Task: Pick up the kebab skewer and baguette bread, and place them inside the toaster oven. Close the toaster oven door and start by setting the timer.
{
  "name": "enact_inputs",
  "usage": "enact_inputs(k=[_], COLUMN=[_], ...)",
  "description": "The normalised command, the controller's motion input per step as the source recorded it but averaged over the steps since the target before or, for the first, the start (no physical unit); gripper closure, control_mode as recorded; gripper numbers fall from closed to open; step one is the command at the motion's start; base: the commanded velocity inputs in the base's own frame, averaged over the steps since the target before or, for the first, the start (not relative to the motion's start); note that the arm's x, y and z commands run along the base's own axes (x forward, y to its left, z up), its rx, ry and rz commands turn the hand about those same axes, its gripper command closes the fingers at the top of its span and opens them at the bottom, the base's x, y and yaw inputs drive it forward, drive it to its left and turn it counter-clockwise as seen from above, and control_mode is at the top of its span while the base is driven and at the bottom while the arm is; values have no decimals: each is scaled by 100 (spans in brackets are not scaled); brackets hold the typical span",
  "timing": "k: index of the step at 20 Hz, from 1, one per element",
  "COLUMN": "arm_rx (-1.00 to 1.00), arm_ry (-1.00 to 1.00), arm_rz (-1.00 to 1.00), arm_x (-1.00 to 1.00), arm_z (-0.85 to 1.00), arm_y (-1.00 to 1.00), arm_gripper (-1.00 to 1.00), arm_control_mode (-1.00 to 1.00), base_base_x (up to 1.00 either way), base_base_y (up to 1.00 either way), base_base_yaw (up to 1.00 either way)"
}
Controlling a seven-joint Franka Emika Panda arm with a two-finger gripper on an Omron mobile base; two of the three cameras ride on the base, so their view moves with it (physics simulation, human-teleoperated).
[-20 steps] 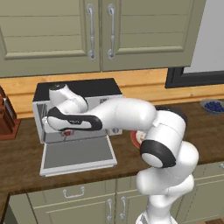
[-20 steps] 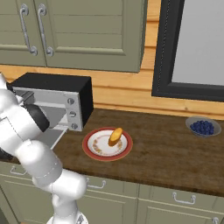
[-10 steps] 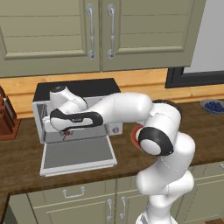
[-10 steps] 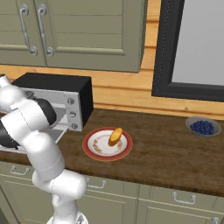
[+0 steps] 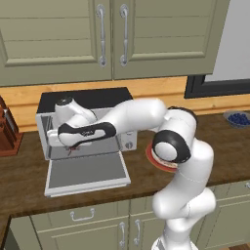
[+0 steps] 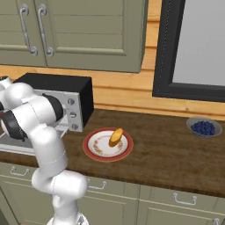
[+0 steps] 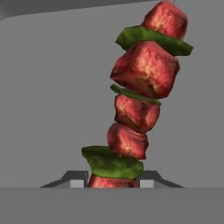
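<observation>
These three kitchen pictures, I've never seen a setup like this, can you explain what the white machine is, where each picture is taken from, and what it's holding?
It is a rendered kitchen. The white jointed robot arm ends in a two-finger gripper.

Two pictures come from cameras on its base, behind it to the left and right. The third looks along the gripper itself.

On the brown wooden counter sit a boxy silver-grey toaster oven with its glass door dropped open, a red-rimmed plate with a stubby golden baguette piece, and a bowl of blueberries.

The gripper is shut on a kebab skewer of red meat chunks and green slices, reaching towards the oven's opening.

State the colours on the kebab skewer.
Red-brown meat chunks and green slices on the kebab skewer, clearest in the hand view.
</observation>
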Motion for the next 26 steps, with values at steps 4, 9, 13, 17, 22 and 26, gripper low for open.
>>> enact_inputs(k=[4, 9, 13, 17, 22, 26], arm_rx=[3, 2, 1, 2, 3, 4], arm_ry=[0, 0, 0, 0, -7, -3], arm_rz=[-4, -3, -2, -2, -1, -4], arm_x=[7, 8, 8, -6, -24, -87], arm_z=[-12, -10, -8, -1, 29, 51], arm_y=[17, 8, 0, 0, -5, -41], arm_gripper=[100, -100, -100, -100, -100, -100], arm_control_mode=[-100, -100, -100, -100, -100, -100], base_base_x=[0, 0, 0, 0, 0, 0], base_base_y=[0, 0, 0, 0, 0, 0], base_base_yaw=[0, 0, 0, 0, 0, 0])
